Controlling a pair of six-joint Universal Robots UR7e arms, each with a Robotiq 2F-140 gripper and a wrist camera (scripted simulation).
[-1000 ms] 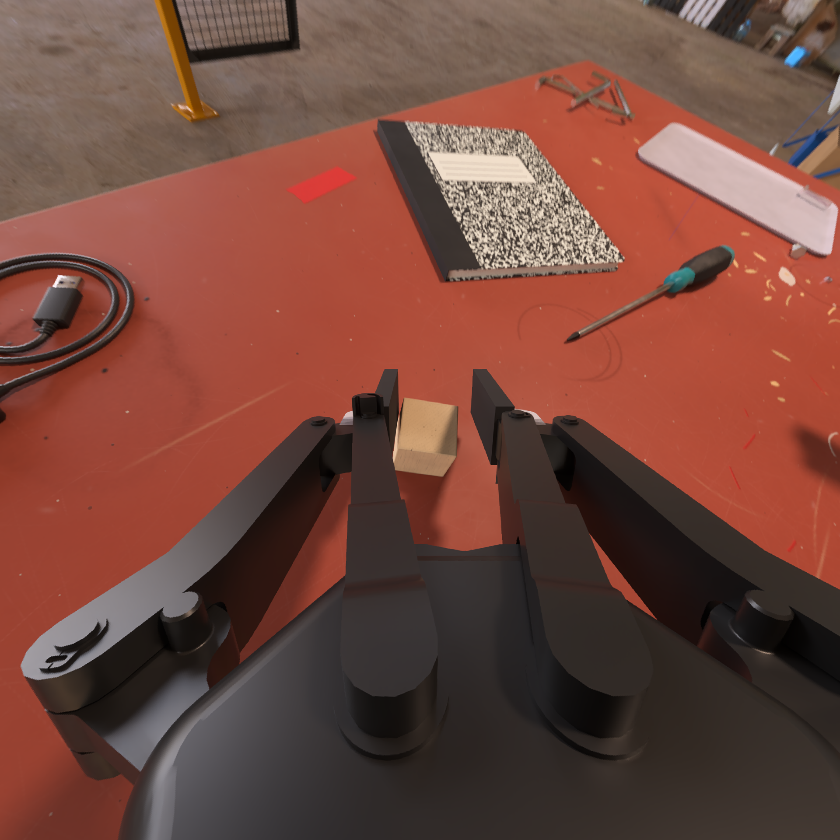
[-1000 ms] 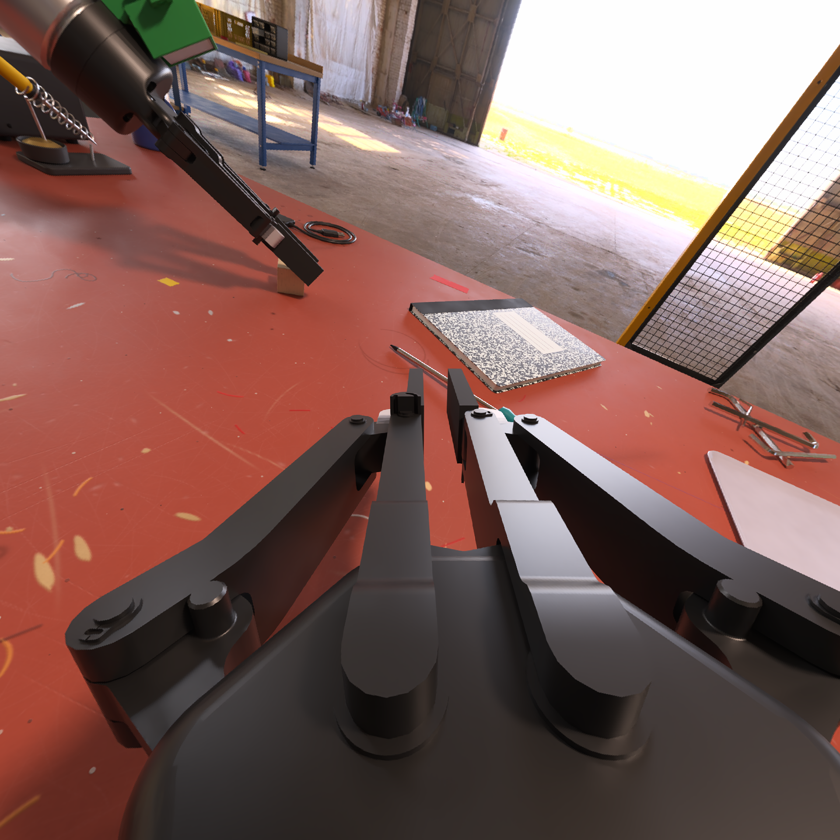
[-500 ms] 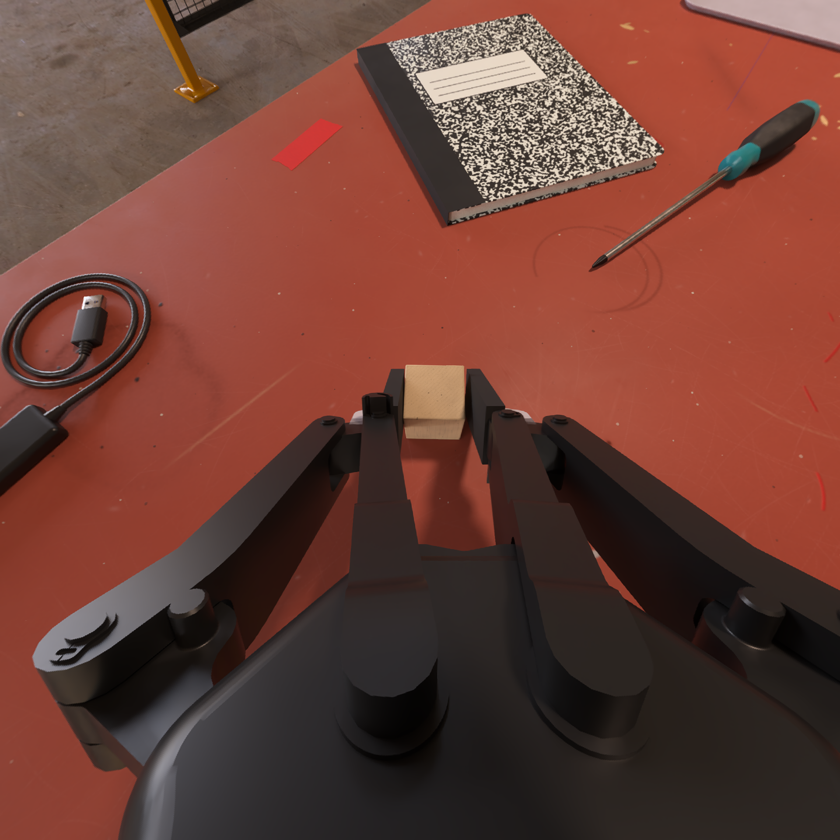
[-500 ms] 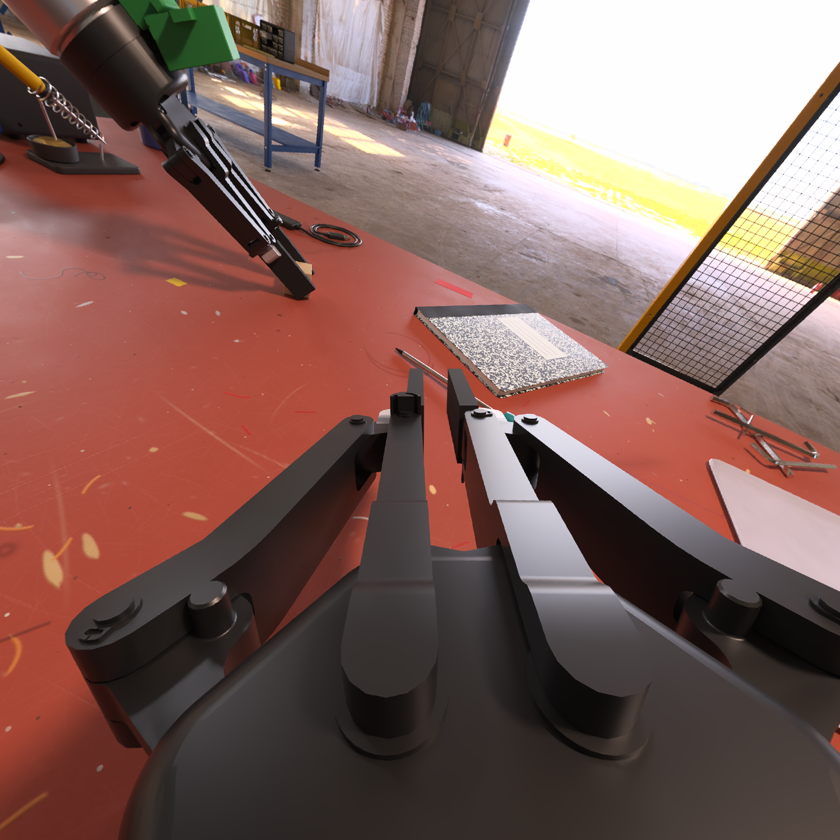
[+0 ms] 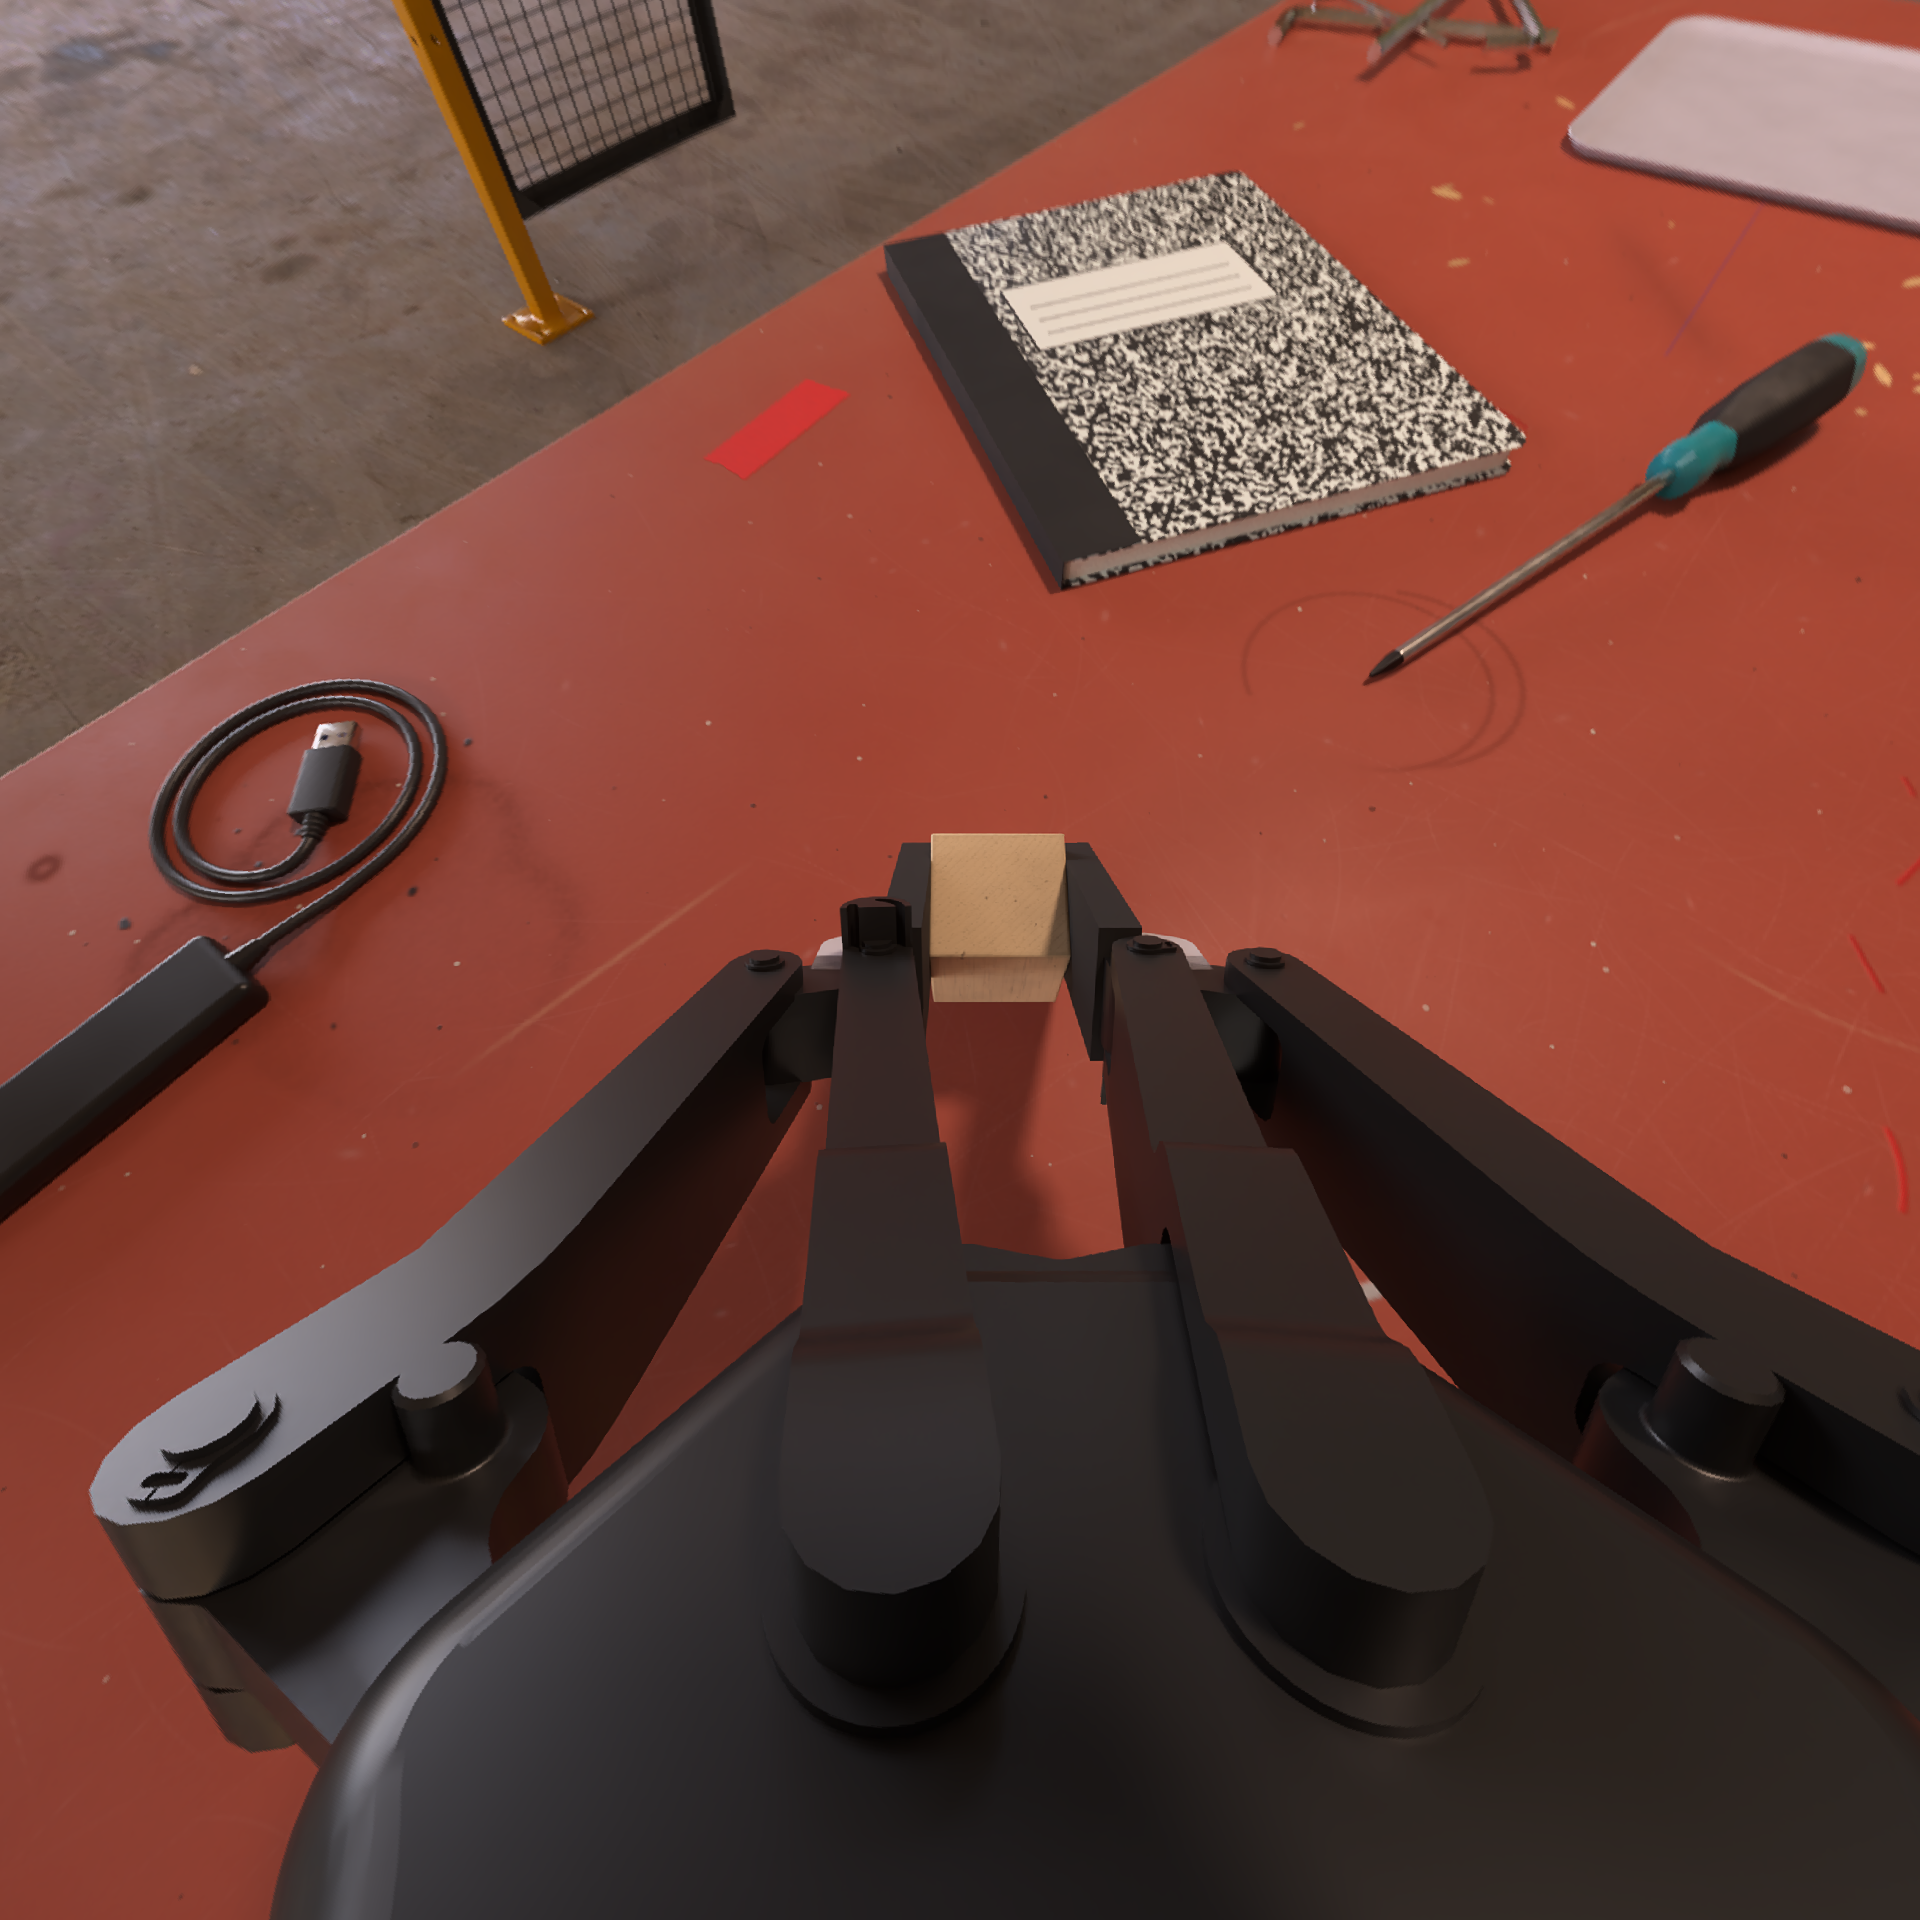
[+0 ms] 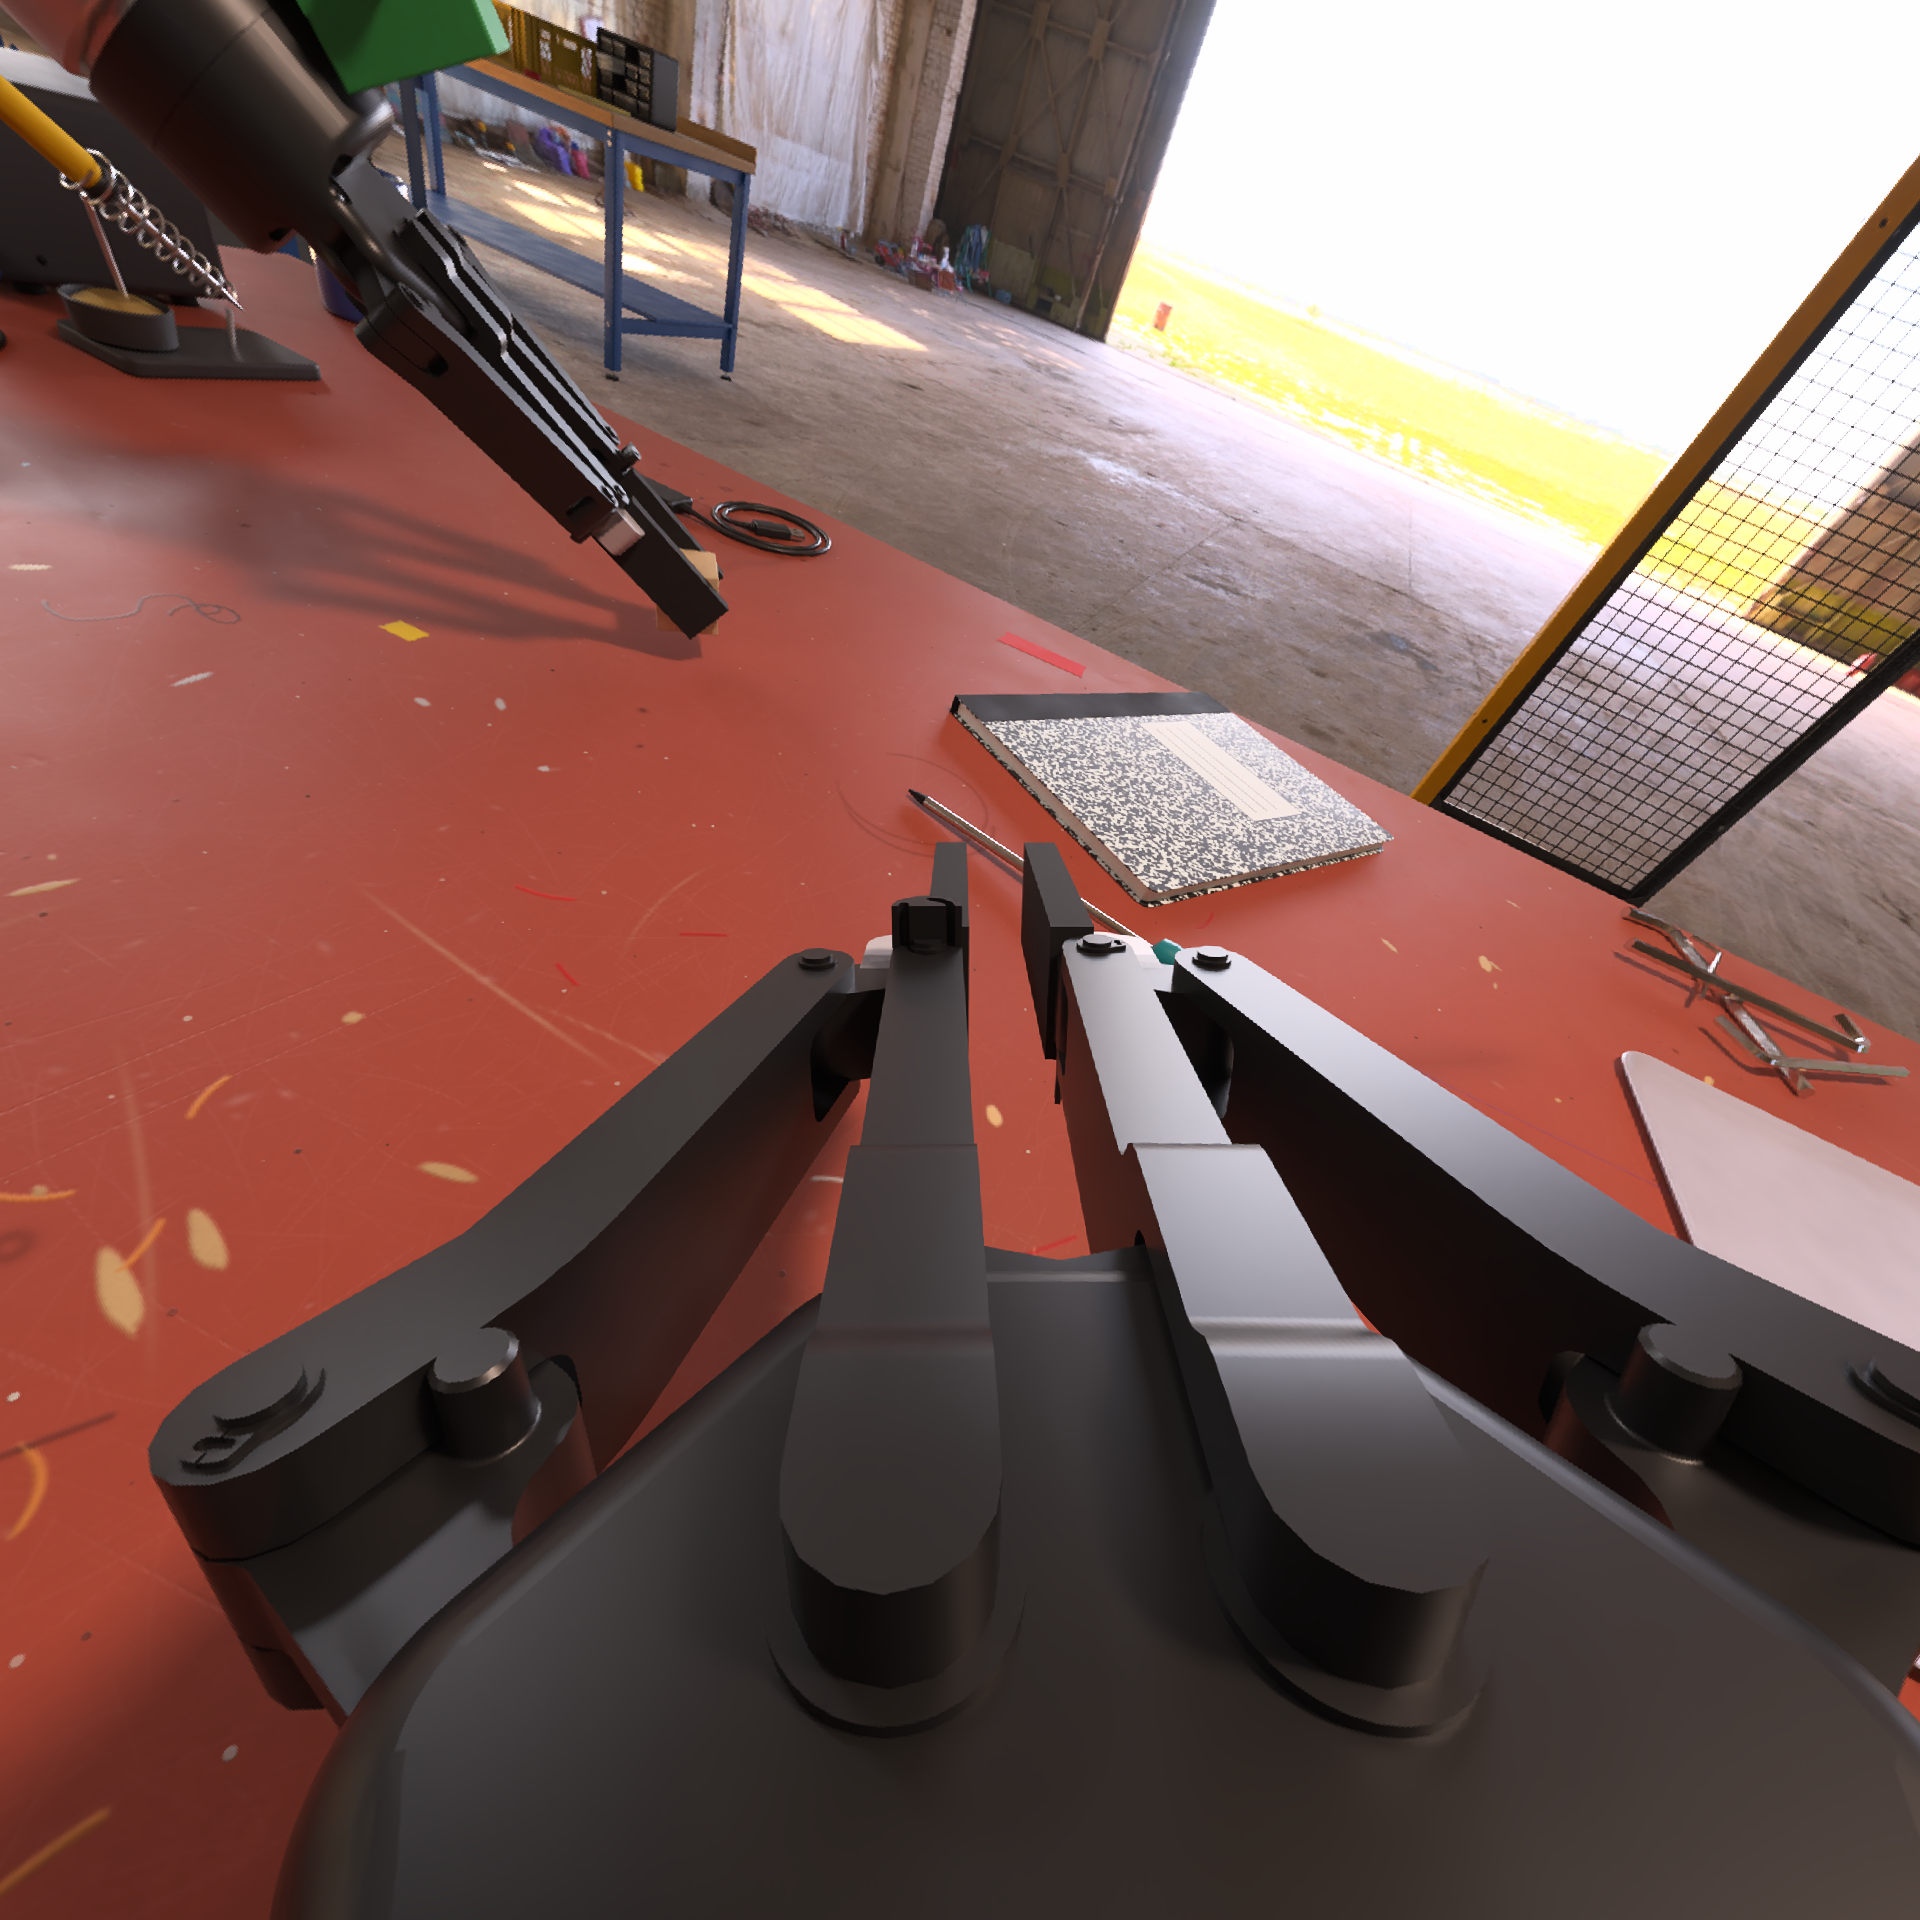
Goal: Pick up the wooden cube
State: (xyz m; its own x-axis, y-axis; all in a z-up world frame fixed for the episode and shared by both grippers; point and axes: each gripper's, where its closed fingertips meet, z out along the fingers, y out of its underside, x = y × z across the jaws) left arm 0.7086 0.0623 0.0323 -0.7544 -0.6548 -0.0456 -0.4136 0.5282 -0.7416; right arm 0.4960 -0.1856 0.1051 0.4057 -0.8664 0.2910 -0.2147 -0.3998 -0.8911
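The wooden cube (image 5: 995, 909) is a small pale block, clamped between the fingertips of my left gripper (image 5: 997, 862), which is shut on it. It sits low over the red table (image 5: 727, 644); I cannot tell whether it touches the surface. In the right wrist view the left gripper (image 6: 686, 608) slants down at the far left, with a corner of the cube (image 6: 704, 566) showing past its fingers. My right gripper (image 6: 994, 873) is empty with its jaws nearly together, hovering over the table near the screwdriver.
A speckled notebook (image 5: 1195, 374), a screwdriver (image 5: 1662, 478), a coiled USB cable (image 5: 301, 790) with a black adapter (image 5: 114, 1049), a pale board (image 5: 1756, 114) and metal bits (image 5: 1403, 26) lie on the table. A soldering stand (image 6: 135, 301) is far left. A yellow fence post (image 5: 478, 166) stands past the table edge.
My left gripper closed on the cube, which had stood loose between the open fingers. Its view then shifted to show more of the far table and floor. The right gripper stayed still.
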